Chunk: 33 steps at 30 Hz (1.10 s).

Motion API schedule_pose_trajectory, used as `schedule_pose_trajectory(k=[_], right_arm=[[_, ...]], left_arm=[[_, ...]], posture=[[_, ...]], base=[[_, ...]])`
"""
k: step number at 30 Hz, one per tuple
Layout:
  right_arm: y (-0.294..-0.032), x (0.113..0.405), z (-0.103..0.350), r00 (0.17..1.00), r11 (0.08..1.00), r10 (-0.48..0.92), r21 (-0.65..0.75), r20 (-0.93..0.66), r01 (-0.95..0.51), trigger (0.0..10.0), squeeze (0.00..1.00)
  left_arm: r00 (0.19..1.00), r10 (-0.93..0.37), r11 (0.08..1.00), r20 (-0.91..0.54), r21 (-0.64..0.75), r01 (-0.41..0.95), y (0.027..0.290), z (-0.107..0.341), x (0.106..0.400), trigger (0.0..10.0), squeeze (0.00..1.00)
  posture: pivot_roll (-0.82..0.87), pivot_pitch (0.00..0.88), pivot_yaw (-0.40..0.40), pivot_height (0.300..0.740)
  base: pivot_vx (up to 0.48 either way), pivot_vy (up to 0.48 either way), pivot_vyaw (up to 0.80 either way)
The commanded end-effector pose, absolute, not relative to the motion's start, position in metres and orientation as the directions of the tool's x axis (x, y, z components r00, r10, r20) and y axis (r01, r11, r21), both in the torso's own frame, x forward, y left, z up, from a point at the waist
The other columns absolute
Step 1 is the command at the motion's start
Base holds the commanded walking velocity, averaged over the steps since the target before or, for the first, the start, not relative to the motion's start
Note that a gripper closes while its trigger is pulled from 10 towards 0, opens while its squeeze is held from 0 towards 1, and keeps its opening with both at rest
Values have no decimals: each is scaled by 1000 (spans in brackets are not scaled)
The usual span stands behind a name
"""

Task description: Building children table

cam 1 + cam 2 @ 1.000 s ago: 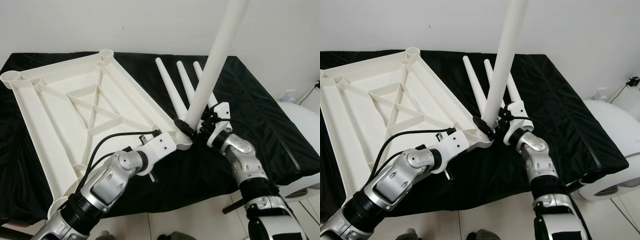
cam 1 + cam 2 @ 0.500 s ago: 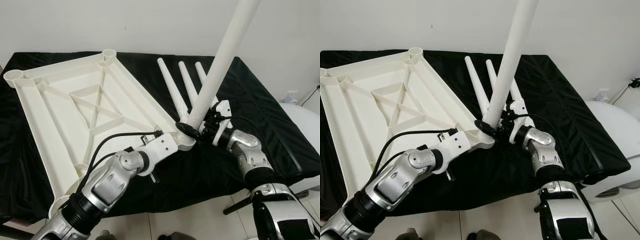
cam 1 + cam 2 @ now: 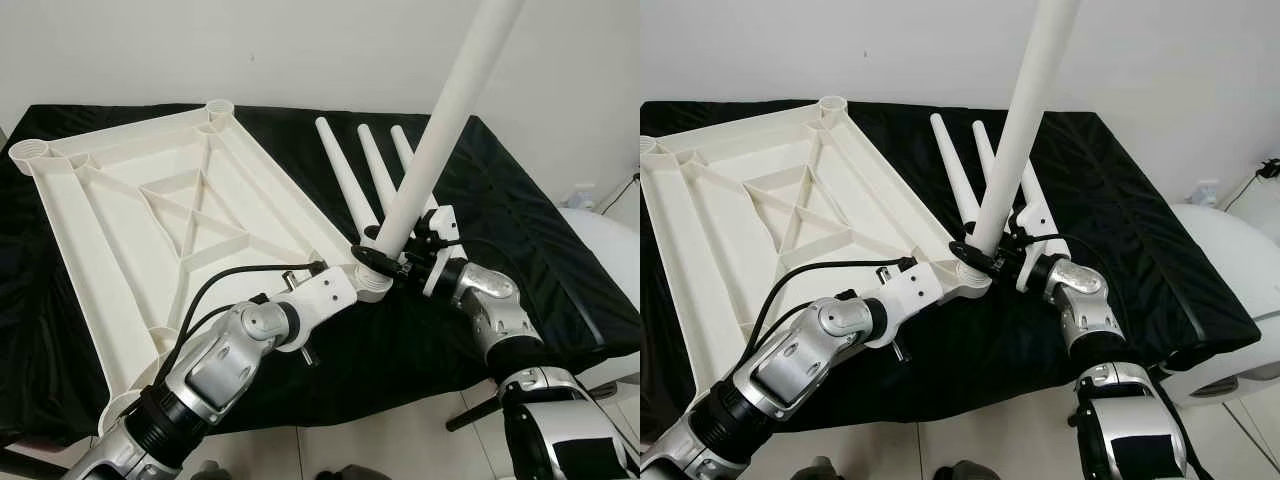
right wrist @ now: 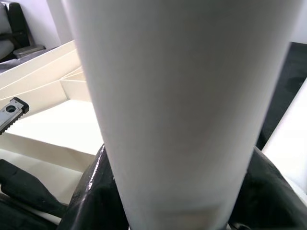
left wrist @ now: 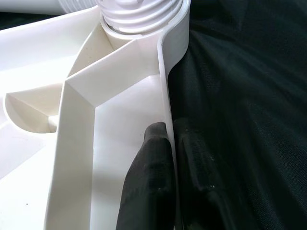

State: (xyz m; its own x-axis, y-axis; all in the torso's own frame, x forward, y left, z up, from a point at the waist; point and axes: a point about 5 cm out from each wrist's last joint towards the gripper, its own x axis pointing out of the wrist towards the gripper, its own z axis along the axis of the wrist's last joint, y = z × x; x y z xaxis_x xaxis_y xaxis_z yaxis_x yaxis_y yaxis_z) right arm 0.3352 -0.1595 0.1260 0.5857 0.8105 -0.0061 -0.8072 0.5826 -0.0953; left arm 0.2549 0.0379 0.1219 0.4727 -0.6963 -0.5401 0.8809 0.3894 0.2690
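Now | right claw (image 3: 385, 258) grips upright leg (image 3: 440, 140) | left claw (image 5: 168, 158) pinches tabletop rim (image 5: 165, 96)

Bright, even indoor light falls from above — soft shadows only, white plastic near glare against the black cloth (image 3: 520, 230). Head views are sharp, with mild bending at the edges. Up close, the table leg (image 4: 177, 105) blurs out of focus — the tabletop (image 5: 115, 124) stays crisp.
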Motion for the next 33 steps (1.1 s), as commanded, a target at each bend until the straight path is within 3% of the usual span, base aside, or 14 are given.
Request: schedule_pose_trajectory(k=[1,13,14,19,33], right_arm=[[-175,331,110,660,659,749,-37,-56,-751,10000,0],[-154,332,116,755,757,653,2,59,-654,10000,0],[-148,334,119,802,804,593,8,71,-595,10000,0],[-139,337,125,877,879,472,26,87,-476,10000,0],[-103,332,132,974,975,213,48,73,-217,10000,0]], left_arm=[[372,-723,313,-582,205,927,32,109,243,10000,0],[370,-724,314,-582,200,928,32,108,242,10000,0],[369,-724,313,-582,200,929,32,108,241,10000,0],[369,-724,315,-583,197,929,33,108,241,10000,0],[374,-723,322,-581,195,926,33,108,242,10000,0]], posture=[[28,0,-97,740],[27,0,-98,740],[28,0,-99,740],[28,0,-100,740],[28,0,-106,740]], base=[[0,0,0],[0,0,0],[0,0,0],[0,0,0],[0,0,0]])
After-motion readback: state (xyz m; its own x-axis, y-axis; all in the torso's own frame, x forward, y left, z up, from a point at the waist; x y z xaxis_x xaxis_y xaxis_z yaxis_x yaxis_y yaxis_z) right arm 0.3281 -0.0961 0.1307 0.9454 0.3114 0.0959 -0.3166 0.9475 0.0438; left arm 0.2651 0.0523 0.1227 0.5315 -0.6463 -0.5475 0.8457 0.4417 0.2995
